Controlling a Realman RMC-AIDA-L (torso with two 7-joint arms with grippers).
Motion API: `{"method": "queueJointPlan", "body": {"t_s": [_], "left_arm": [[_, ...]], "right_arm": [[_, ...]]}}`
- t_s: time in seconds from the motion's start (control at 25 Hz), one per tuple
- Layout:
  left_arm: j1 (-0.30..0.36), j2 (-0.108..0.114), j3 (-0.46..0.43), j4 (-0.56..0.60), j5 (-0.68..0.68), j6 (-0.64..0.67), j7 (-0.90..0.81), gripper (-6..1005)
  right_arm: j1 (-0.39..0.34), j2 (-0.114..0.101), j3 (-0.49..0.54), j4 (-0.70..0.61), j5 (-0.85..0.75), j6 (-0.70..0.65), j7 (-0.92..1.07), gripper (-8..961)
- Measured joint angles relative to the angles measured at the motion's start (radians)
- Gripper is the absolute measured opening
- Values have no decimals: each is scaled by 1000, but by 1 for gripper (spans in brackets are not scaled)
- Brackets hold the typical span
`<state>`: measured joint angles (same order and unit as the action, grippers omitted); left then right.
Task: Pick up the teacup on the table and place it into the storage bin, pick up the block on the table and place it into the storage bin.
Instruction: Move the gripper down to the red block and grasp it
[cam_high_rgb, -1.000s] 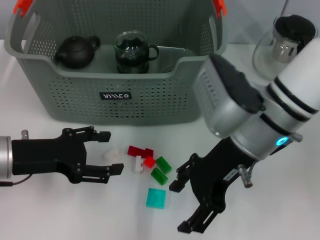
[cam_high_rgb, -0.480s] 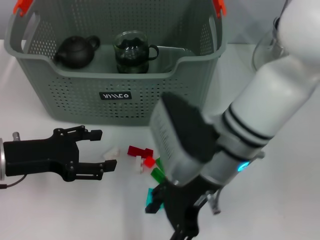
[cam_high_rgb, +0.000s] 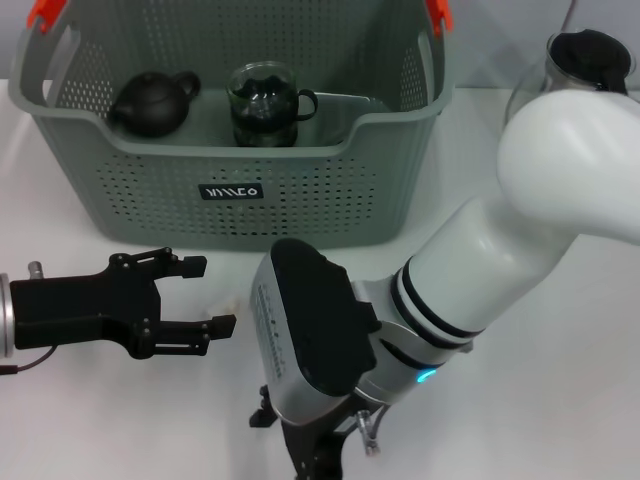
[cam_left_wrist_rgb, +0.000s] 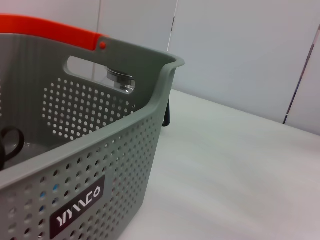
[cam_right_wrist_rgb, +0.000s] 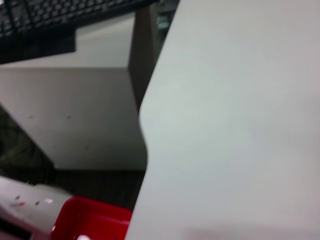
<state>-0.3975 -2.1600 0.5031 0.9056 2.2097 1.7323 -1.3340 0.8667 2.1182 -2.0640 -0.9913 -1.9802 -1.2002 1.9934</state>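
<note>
The left gripper (cam_high_rgb: 205, 295) lies low over the white table (cam_high_rgb: 560, 400) in front of the storage bin (cam_high_rgb: 230, 190), its black fingers (cam_high_rgb: 185, 266) spread apart with nothing between them; a small pale block (cam_high_rgb: 228, 304) lies on the table just beyond the fingertips, partly hidden; its black body runs back toward the left edge of the head view.

The right gripper (cam_high_rgb: 300, 455) sits at the near edge of the table, almost wholly covered by its own grey wrist housing (cam_high_rgb: 305, 340); whether its fingers are open or closed cannot be told; the white right arm (cam_high_rgb: 520, 220) sweeps up behind it to the far right and covers the table beside the pale block.

The grey perforated storage bin stands at the back of the table, orange clips (cam_high_rgb: 45, 12) on its handles and a black label (cam_high_rgb: 230, 191) on its front wall; inside it stand a glass teacup (cam_high_rgb: 265, 105) with a handle and, to its left, a dark round teapot (cam_high_rgb: 152, 103); a glass pitcher with a black lid (cam_high_rgb: 585, 60) stands right of the bin, outside it.

The left wrist view shows the bin's corner (cam_left_wrist_rgb: 100, 145) and label (cam_left_wrist_rgb: 79, 210) close up; the right wrist view shows a table edge (cam_right_wrist_rgb: 150, 130) and a red shape (cam_right_wrist_rgb: 90, 222) that cannot be identified.
</note>
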Motion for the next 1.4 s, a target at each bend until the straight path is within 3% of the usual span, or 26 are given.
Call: {"method": "queueJointPlan", "body": {"t_s": [0.84, 1.4], "left_arm": [[-2, 3, 0, -2, -2, -12, 3, 900], [-2, 3, 0, -2, -2, -11, 4, 900]], "right_arm": [[-47, 5, -76, 2, 43, 91, 39, 895], [-57, 5, -123, 0, 43, 116, 39, 705]]}}
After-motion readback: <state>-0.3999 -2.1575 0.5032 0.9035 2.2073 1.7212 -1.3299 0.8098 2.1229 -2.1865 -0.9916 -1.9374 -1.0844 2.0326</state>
